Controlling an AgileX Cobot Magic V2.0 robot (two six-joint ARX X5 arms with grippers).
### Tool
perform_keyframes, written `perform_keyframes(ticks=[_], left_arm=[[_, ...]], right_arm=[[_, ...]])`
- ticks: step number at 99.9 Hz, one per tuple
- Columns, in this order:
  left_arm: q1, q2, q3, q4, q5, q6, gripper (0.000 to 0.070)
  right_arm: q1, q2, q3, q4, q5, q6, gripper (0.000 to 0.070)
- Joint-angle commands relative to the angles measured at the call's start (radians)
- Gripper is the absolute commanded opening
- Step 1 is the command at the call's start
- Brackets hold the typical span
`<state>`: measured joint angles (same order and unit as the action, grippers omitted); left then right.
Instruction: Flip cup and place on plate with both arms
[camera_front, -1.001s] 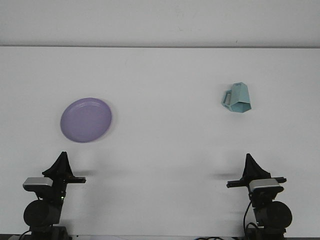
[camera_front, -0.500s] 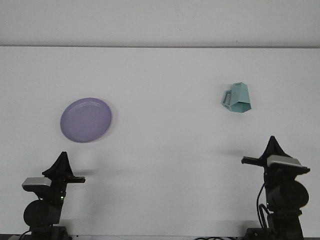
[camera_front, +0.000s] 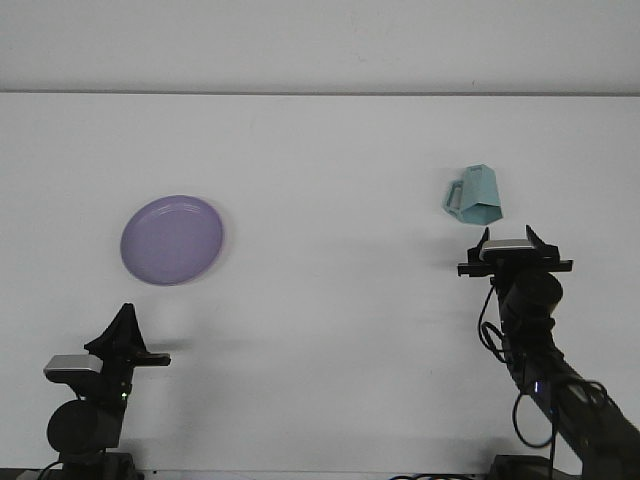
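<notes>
White table (camera_front: 320, 330) meeting a pale wall (camera_front: 320, 45) at the back. Teal cup (camera_front: 476, 196) on its side at far right, just beyond the right gripper (camera_front: 511, 232), fingers parted and empty. Purple plate (camera_front: 172, 239) well apart on the left, beyond the left gripper (camera_front: 125, 328), which is closed.

Both arms are matte black, built from rounded, drum-like joint housings, and each carries a small silver-grey box with a dark underside near its wrist. The left gripper (camera_front: 124, 318) ends in black fingers that taper together to a peaked, triangular outline, with a short black bar jutting sideways below them. The right gripper (camera_front: 512, 234) shows two short black prongs at either end of a flat black crossbar, and loose black cables loop along the right arm beside its round joint and down its lower link.
</notes>
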<state>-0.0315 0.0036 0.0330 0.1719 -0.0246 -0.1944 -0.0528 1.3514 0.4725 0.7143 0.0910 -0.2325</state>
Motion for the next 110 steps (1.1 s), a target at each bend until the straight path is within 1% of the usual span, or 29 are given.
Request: perform_keyframes(ticks=[1, 19, 28, 34, 41, 52, 61, 84, 89, 95, 110], left_arm=[[-0.002, 0.0, -0.017, 0.01, -0.002, -0.002, 0.0012], [-0.002, 0.0, -0.017, 0.01, -0.002, -0.002, 0.0012], [-0.002, 0.0, -0.017, 0.01, -0.002, -0.002, 0.0012], [-0.002, 0.0, -0.017, 0.01, -0.002, -0.002, 0.0012], [-0.002, 0.0, -0.017, 0.01, -0.002, -0.002, 0.0012], [-0.002, 0.0, -0.017, 0.01, -0.002, -0.002, 0.0012], [-0.002, 0.0, -0.017, 0.01, -0.002, -0.002, 0.0012], [-0.002, 0.0, -0.017, 0.009, -0.002, -0.002, 0.0012], [-0.002, 0.0, -0.017, 0.009, -0.002, -0.002, 0.0012], [-0.002, 0.0, -0.017, 0.009, -0.002, -0.002, 0.0012], [-0.002, 0.0, -0.017, 0.009, -0.002, -0.002, 0.0012]], right_arm=[[-0.015, 0.106, 0.039, 0.058, -0.021, -0.035, 0.0495], [-0.058, 0.322, 0.171, 0.108, -0.032, -0.041, 0.0495], [-0.076, 0.397, 0.238, 0.108, -0.064, -0.079, 0.0495], [-0.086, 0.442, 0.281, 0.108, -0.069, -0.102, 0.0495], [-0.097, 0.486, 0.325, 0.108, -0.079, -0.121, 0.0495], [-0.117, 0.55, 0.391, 0.108, -0.141, -0.143, 0.0494], [-0.125, 0.586, 0.431, 0.108, -0.171, -0.143, 0.0493], [-0.126, 0.655, 0.495, 0.108, -0.209, -0.169, 0.0477], [-0.126, 0.665, 0.504, 0.108, -0.227, -0.169, 0.0434], [-0.126, 0.666, 0.505, 0.108, -0.243, -0.169, 0.0356], [-0.126, 0.666, 0.507, 0.11, -0.26, -0.17, 0.0106]])
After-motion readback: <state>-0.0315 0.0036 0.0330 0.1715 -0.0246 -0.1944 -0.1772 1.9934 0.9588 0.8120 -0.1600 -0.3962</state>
